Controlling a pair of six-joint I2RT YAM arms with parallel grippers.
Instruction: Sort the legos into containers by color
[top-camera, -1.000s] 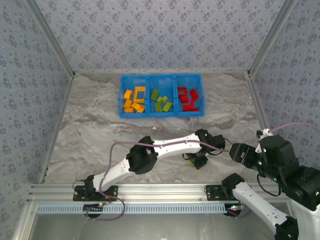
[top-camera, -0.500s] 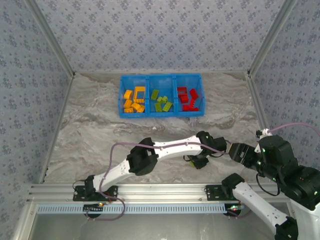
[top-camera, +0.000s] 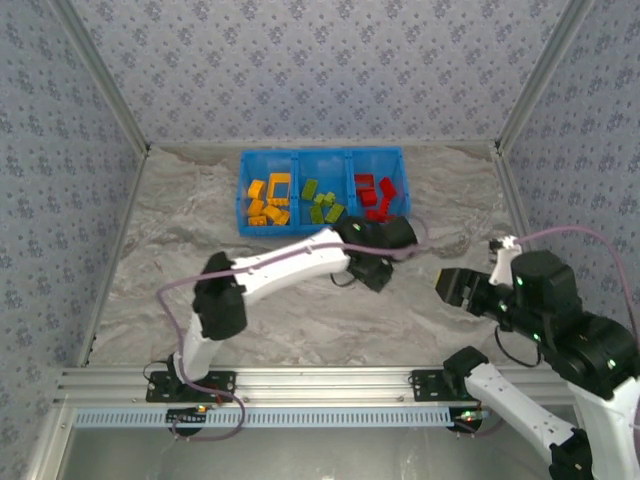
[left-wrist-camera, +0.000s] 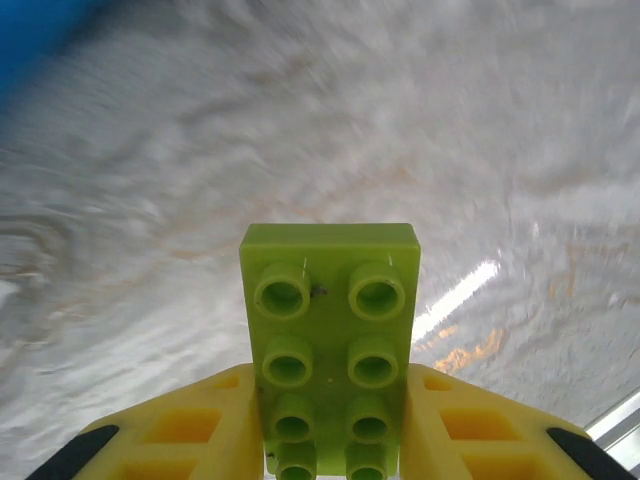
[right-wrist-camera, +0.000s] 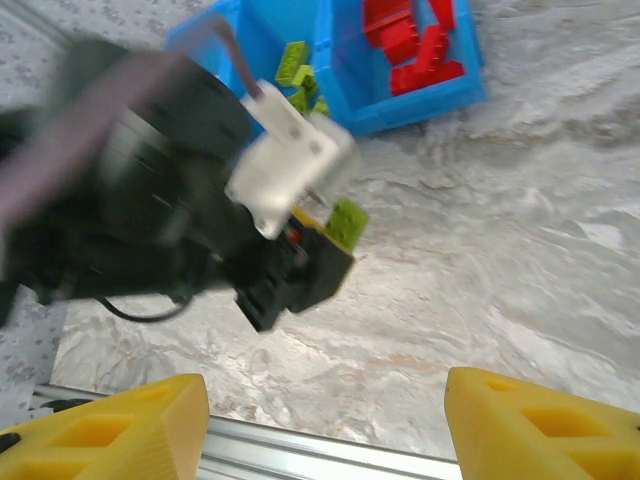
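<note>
A lime green lego, studs facing the camera, is clamped between the yellow fingers of my left gripper, above the bare marble tabletop. From above, the left gripper hangs just in front of the blue container, near its green and red compartments. The bin holds orange legos on the left, green legos in the middle and red legos on the right. The right wrist view shows the held green lego. My right gripper stands open and empty to the right.
The marble tabletop stretches left and in front of the bin. Patterned walls close in the back and both sides. An aluminium rail runs along the near edge. The left arm's cable loops over the table.
The left arm has swung from the near right of the table up toward the bin, carrying the green lego. The right gripper has shifted a little left.
</note>
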